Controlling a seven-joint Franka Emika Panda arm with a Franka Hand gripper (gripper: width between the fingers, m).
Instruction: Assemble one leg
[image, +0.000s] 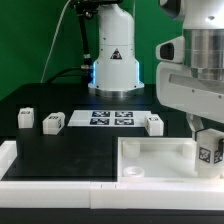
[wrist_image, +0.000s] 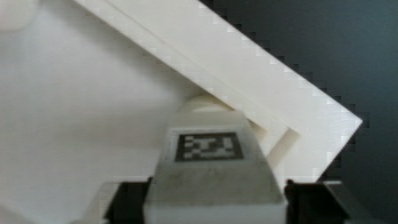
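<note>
My gripper (image: 204, 138) is shut on a leg (image: 209, 154), a small white block with a black-and-white tag on its face. It holds the leg at the exterior view's right, over the right corner of the large white tray-like piece (image: 150, 163). In the wrist view the leg (wrist_image: 214, 150) sits between my dark fingers (wrist_image: 128, 200), its far end at the tray's raised corner wall (wrist_image: 267, 85). Whether the leg touches the corner socket is hidden. Three more legs lie on the black table: two at the left (image: 25, 118) (image: 52, 122) and one mid-right (image: 153, 124).
The marker board (image: 110, 118) lies flat at the back middle of the table. The arm's base (image: 112, 60) stands behind it. A white rim (image: 20, 170) runs along the table's front left edge.
</note>
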